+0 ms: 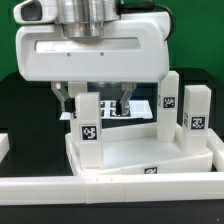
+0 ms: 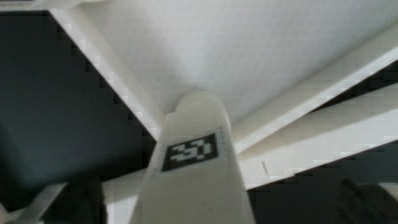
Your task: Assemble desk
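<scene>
While my gripper (image 1: 97, 97) hangs released above the front leg (image 1: 88, 122), I count four legs upright in the tabletop (image 1: 140, 155), none seemingly left.

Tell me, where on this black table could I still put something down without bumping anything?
Free: the black table on the exterior view's left, between the gripper and the white border bar. Crowded: the tabletop, with the gripper open over one leg, another behind it and two more legs toward the right.
</scene>
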